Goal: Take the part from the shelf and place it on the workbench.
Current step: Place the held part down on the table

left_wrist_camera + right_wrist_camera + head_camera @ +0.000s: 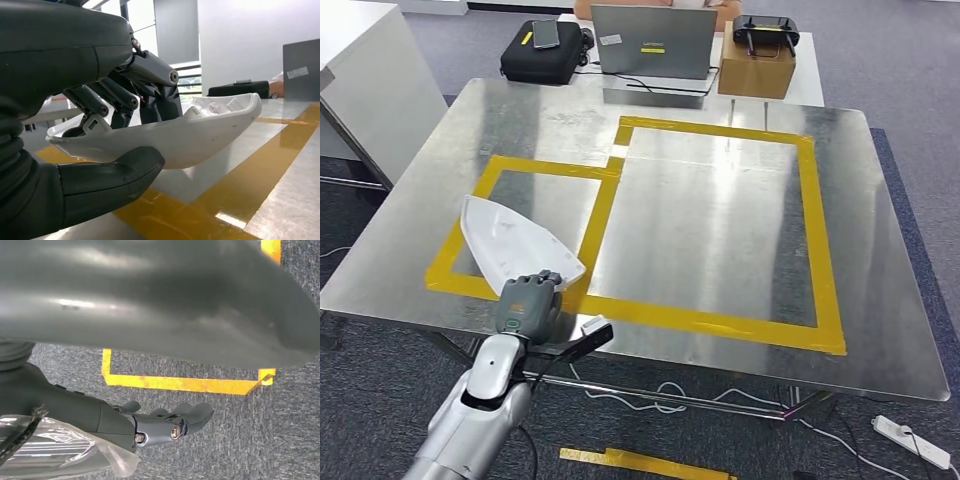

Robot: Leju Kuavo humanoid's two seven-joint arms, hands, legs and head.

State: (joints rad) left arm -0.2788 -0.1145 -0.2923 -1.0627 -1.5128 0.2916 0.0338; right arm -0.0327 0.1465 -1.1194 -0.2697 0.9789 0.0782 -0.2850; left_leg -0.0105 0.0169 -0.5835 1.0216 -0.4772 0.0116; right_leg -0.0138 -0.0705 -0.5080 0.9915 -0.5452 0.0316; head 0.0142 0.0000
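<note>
The steel workbench (697,250) spreads out in front of me, its bright top marked with yellow tape (820,240) in two joined rectangles: a big one to my right and a smaller one to my left. Beyond its far edge stands a second, paler table (809,75) carrying an open grey laptop (653,42), a black carrying case (540,58) with a phone (545,33) lying on top, and a cardboard box (756,66) with a black controller (765,32) on it. A person's arms (731,8) show at the far edge behind the laptop. A white power strip (912,442) lies on the grey carpet to my lower right, and a strip of yellow tape (644,463) is stuck to the floor near my feet.

The white plastic part (518,243), a shallow pointed shell with its ribbed hollow side up, sits over the near corner of the smaller taped rectangle, its near end crossing the tape line. From my left wrist it looks tilted, far tip raised, and I cannot tell whether its underside touches the metal.

My left hand (527,305) grips the part at its near end: my dark fingers (124,100) curl down into the hollow from above and my thumb (113,177) presses along the outside underneath.

My right hand (166,422) hangs over the carpet, beside a yellow taped outline (181,383) on the floor, fingers stretched out nearly straight and holding nothing.
</note>
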